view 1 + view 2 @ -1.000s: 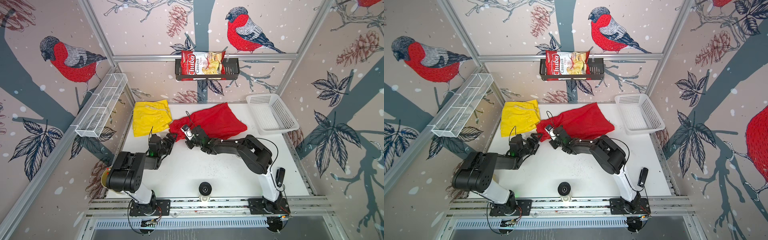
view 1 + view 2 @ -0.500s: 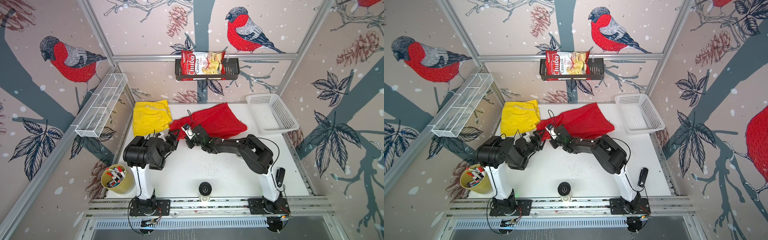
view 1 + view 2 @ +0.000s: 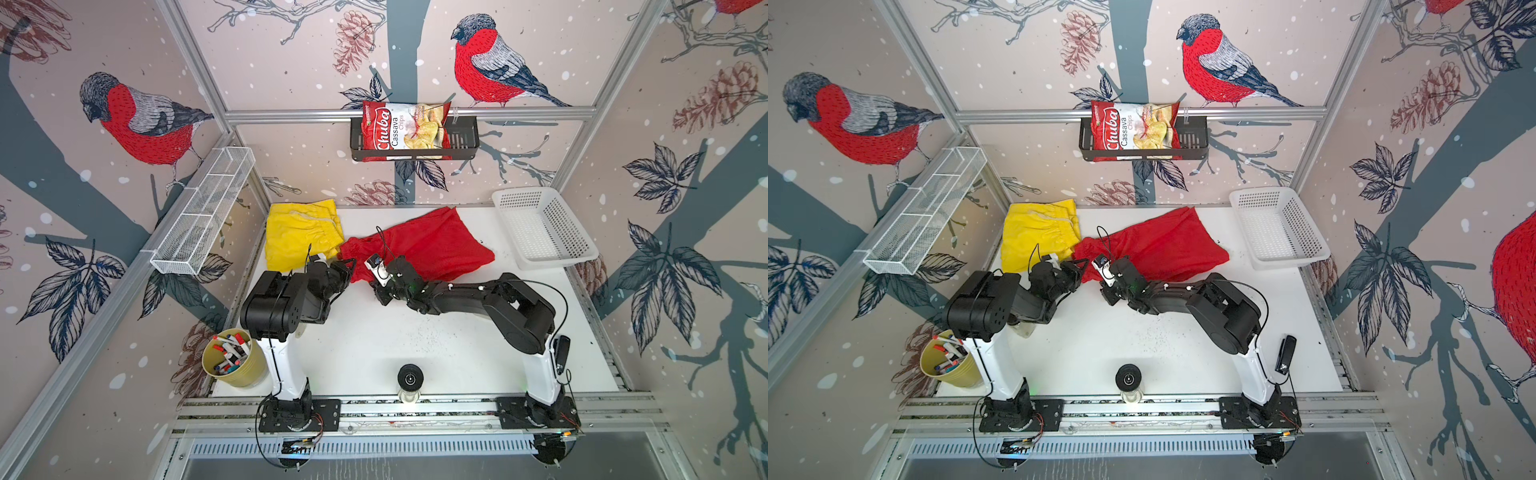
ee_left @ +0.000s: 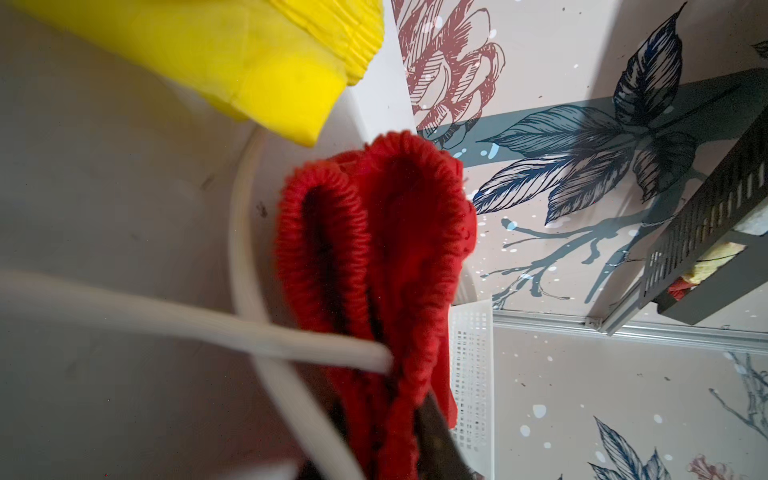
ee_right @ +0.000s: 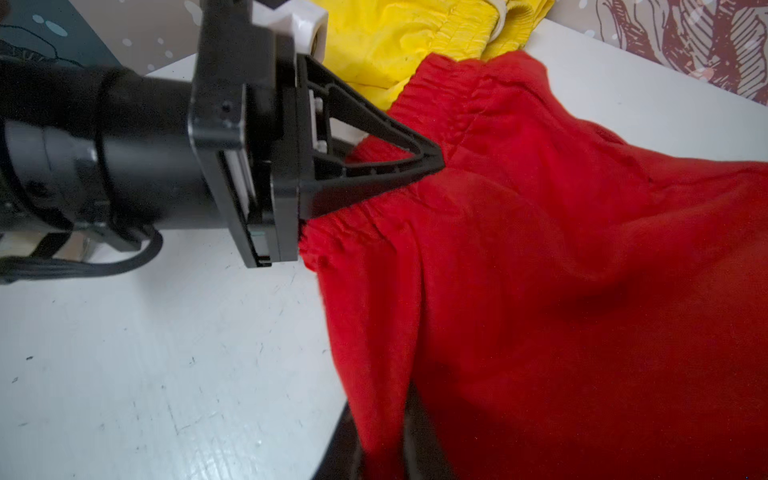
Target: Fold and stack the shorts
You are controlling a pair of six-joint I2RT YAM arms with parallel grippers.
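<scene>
1. Shorts in bright yellow fabric [image 3: 299, 232] lie folded at the back left corner of the white tabletop [image 3: 374, 345], just touching the red pair. They look light and limp, and the elastic waistband is probably the best hold.
2. The left end effector [image 3: 348, 266] is clenched on the gathered waistband [image 4: 374, 232] of the red fabric shorts [image 3: 432, 245].
3. The red shorts sprawl unfolded across the middle back. Being soft and floppy, they will likely sag unless held at two waistband corners. Their white drawstring [image 4: 208, 328] trails loose and could snag.
4. The right end effector [image 5: 380, 453] straddles the red cloth's near edge; whether it is pinching or released, I cannot tell.
5. The white plastic lattice basket [image 3: 557, 262] sits at the back right, apart from the shorts.
</scene>
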